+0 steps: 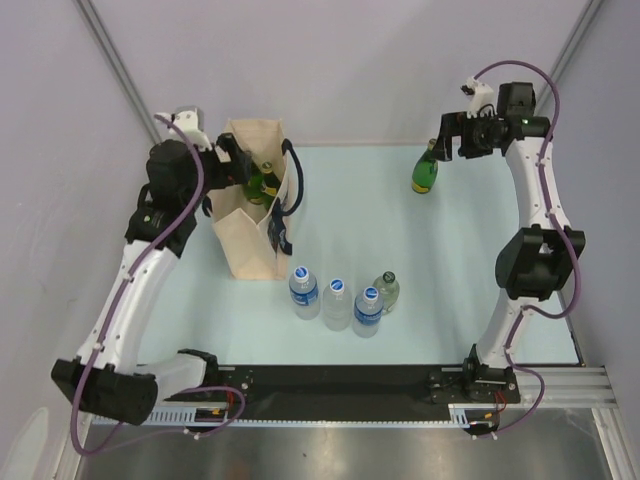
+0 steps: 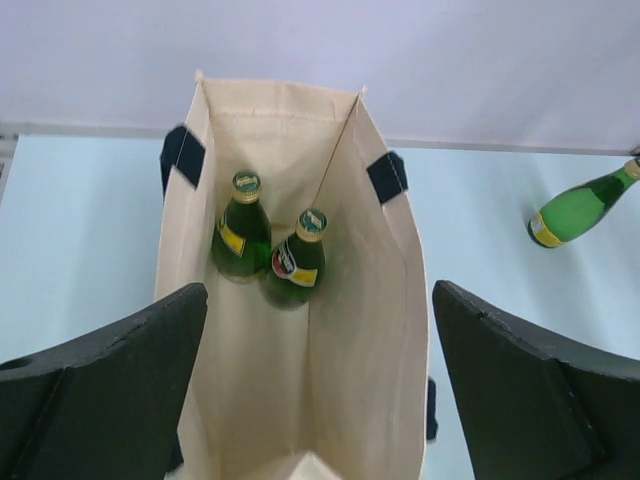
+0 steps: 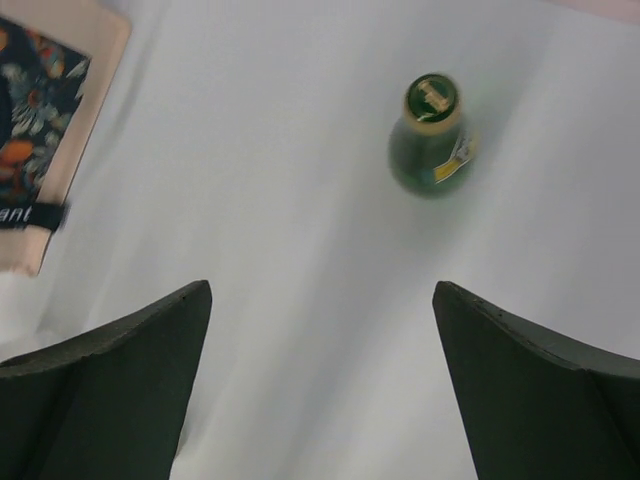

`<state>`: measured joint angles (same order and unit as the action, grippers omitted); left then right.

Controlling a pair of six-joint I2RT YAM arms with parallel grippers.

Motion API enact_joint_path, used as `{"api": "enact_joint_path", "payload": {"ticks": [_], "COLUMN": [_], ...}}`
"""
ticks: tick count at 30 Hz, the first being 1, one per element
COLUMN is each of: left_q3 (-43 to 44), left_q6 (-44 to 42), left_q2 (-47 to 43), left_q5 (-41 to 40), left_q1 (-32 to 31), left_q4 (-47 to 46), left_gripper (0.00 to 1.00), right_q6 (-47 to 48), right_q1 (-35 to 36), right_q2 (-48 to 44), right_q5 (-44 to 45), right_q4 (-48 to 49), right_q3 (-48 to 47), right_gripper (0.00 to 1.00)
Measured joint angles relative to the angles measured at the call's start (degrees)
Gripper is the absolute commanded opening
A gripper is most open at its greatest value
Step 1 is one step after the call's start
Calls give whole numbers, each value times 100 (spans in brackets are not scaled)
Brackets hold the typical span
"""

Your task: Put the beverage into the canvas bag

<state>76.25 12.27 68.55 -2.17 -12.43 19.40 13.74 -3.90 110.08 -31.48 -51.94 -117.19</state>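
Open right gripper above the green bottle
Bottle upright at the upper right of the wrist view, ahead and slightly right of the empty jaws, axis vertical; canvas bag upper left in the top view, beneath the open, empty left gripper; right arm nearer.
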Motion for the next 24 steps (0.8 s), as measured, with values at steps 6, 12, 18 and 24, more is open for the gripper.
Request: {"api": "enact_joint_path", "payload": {"ticks": [6, 12, 18, 24], "left_q3": [-671, -1084, -1209, -1204], "left_q6": [522, 833, 894, 890], "left_q2": [-935, -1670, -1847, -1775], "left_q5": [-55, 201, 741, 1314], "left_q1": [83, 94, 94, 94], "left_q4": [361, 442, 435, 382], "left_gripper": [100, 100, 100, 100], "right_q6": [-487, -671, -321, 634], "right_q1": [85, 122, 87, -188], "right_q2": [719, 1429, 1714, 1694], "right_q5": [579, 883, 527, -1091], "right_q4": [507, 833, 876, 955], "right_q3": [-525, -1213, -1292, -713], "right_gripper": [99, 97, 100, 100]}}
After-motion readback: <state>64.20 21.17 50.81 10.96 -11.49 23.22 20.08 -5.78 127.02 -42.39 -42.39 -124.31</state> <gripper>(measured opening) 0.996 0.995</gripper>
